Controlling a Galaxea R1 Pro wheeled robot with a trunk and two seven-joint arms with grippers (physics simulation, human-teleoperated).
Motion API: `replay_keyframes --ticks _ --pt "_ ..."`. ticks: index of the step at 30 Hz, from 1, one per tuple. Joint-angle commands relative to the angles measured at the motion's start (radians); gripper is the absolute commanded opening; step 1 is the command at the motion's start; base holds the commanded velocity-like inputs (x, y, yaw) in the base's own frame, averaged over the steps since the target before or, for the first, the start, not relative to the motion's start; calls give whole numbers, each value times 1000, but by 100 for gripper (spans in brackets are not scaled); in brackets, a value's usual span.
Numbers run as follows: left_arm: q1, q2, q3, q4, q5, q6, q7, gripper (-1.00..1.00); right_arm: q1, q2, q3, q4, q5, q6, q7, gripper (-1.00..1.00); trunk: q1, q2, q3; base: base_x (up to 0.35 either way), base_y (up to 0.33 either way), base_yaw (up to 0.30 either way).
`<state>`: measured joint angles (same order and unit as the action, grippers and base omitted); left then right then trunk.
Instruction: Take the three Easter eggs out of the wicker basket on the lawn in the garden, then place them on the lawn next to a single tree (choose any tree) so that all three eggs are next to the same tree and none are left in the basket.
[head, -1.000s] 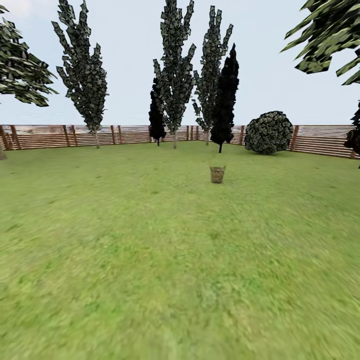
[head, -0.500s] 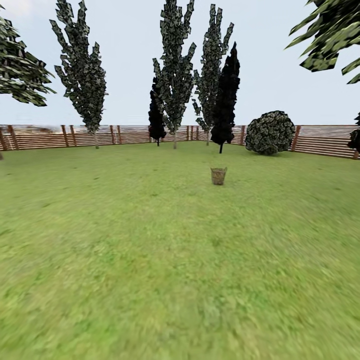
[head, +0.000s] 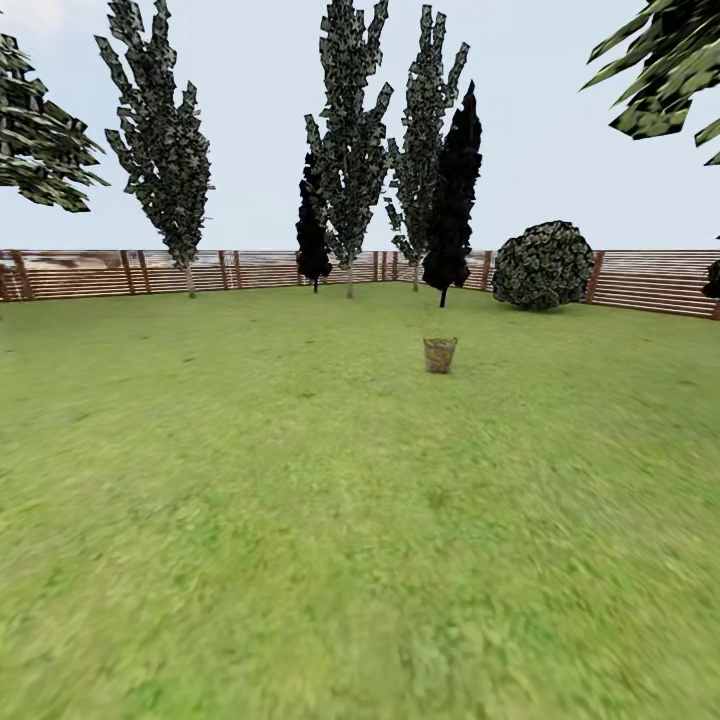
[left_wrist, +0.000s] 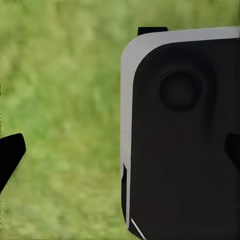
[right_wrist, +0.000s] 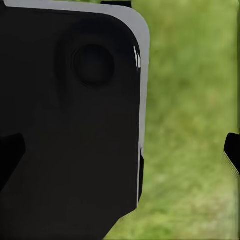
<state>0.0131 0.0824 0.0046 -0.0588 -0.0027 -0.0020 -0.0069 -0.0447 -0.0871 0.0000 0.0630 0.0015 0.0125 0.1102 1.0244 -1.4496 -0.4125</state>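
The small brown wicker basket (head: 439, 354) stands upright on the lawn (head: 300, 520), far ahead and a little right of centre. It is too small here to make out any eggs inside. A canopy of flat green leaves (head: 665, 70) hangs in at the upper right, its trunk out of view. In the left wrist view my left gripper (left_wrist: 120, 152) is open, its dark fingertips (left_wrist: 10, 156) far apart over grass with nothing between them. My right gripper (right_wrist: 120, 152) is open the same way, one fingertip (right_wrist: 232, 152) showing at each side edge of the picture.
A brown slatted fence (head: 120, 272) closes the far side. Several narrow dark trees (head: 350, 150) stand before it, with a round bush (head: 543, 265) to the right. Part of my own dark, grey-edged body (left_wrist: 185, 135) shows beside each gripper.
The whole head view has shifted as the camera moves forward: the basket looks slightly nearer and lower in the picture. Nothing on the lawn has moved.
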Motion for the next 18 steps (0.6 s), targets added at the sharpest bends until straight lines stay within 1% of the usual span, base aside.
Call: replay_keyframes --ticks 1,18 --pt "1 0 0 -2 0 0 -1 100 -1 0 0 2 0 1 3 100 1 0 -1 298 0 0" --pt "1 0 1 -3 1 0 -1 100 -1 0 1 2 0 1 3 100 1 0 -1 294 0 0"
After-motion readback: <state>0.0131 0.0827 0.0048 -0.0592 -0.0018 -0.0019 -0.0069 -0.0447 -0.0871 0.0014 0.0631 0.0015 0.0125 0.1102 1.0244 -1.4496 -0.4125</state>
